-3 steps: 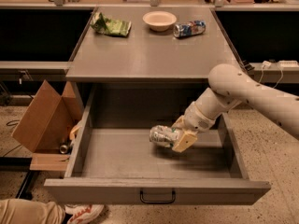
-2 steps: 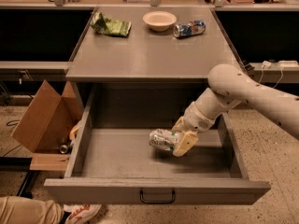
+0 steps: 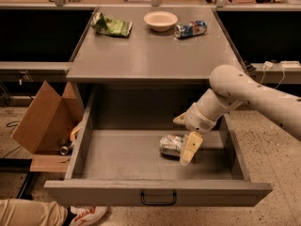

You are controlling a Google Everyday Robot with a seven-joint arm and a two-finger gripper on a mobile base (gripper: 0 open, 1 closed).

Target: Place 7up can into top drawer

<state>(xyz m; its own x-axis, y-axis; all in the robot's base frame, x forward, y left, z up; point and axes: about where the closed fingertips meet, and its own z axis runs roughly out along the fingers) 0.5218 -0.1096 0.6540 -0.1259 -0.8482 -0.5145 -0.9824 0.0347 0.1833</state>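
Observation:
The top drawer (image 3: 117,192) is pulled wide open below the grey counter, with its dark wire handle (image 3: 158,199) on the front panel. The silver 7up can (image 3: 170,145) lies on its side low inside the drawer, right of centre, at or just above the floor. My gripper (image 3: 183,153) reaches down into the drawer from the right and is open at the can's right end. One cream finger (image 3: 190,148) shows in front of the can; the other shows above it.
On the counter (image 3: 150,55) lie a green snack bag (image 3: 112,26), a cream bowl (image 3: 160,20) and a blue, red and white can (image 3: 190,28). An open cardboard box (image 3: 44,121) stands left of the drawer. A shoe (image 3: 87,215) shows at the bottom left.
The gripper has opened, and the can has shifted slightly toward the drawer's front and right. Nothing else has moved.

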